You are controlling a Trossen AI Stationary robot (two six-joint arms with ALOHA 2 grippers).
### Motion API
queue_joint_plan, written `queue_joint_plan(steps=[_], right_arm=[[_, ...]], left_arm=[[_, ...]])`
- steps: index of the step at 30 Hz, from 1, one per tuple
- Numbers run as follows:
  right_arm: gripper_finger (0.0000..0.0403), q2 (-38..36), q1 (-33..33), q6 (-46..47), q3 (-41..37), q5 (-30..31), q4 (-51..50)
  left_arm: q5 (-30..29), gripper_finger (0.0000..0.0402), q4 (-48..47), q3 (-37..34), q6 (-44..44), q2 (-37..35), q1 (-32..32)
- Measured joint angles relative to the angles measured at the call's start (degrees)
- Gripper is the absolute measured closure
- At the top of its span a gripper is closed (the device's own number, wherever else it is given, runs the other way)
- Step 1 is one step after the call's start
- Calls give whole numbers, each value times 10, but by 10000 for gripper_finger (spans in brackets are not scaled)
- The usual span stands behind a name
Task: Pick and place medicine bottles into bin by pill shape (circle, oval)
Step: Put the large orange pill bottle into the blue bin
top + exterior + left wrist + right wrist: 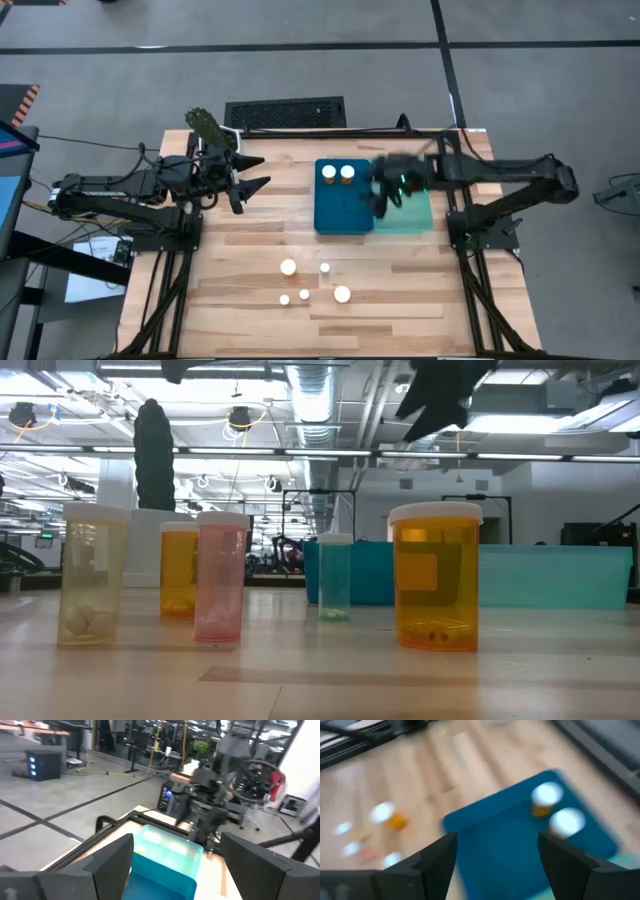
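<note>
Bottles: five loose medicine bottles [312,283] stand upright in a cluster on the near part of the table [250,250], well apart from both arms; two more [338,173] already sit in the dark blue bin [340,212], at its far edge
Table: pale wood planks; bins near the far centre-right
Bins: dark blue bin and a lighter teal bin [412,212] touching side by side; teal one looks empty where visible, though the right arm covers part of it
Right gripper [383,195]: hovering over the seam between the two bins; fingers spread, nothing between them in the right wrist view; the two binned bottles [555,812] lie just beyond its fingertips
Left gripper [252,185]: parked above the table left of the bins; fingers spread, empty; pointing toward the bins
Sizes, low view: wide amber bottle [436,576] is biggest; pale clear one [93,573] and pink one [221,577] mid; a second amber one [179,570] stands behind; slim teal-tinted one [334,578] smallest
Handling (judgement): light, stiff plastic; smooth round walls likely slippery; tall and narrow, so easy to tip; few pills inside, little ballast
Grip (judgement): pinch across the body just under the cap, coming straight down; slim one needs jaws centred
Pill shape: too small to read from above
</note>
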Motion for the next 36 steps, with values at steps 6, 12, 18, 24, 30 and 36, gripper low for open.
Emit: queue_joint_plan(steps=[6,12,18,24,30,36], right_arm=[[117,25,185,169,-2,84,-23],[117,102,318,313,-1,146,-6],[117,191,376,325,-2,156,50],[117,266,379,274,-2,163,167],[117,323,361,216,-2,162,240],[117,345,354,214,-2,157,248]], left_arm=[[50,110,-2,0,11,0,0],[81,110,-8,0,4,0,0],[77,110,-9,0,-25,0,0],[77,110,-10,0,-47,0,0],[76,110,-10,0,-44,0,0],[73,110,-11,0,-43,0,0]])
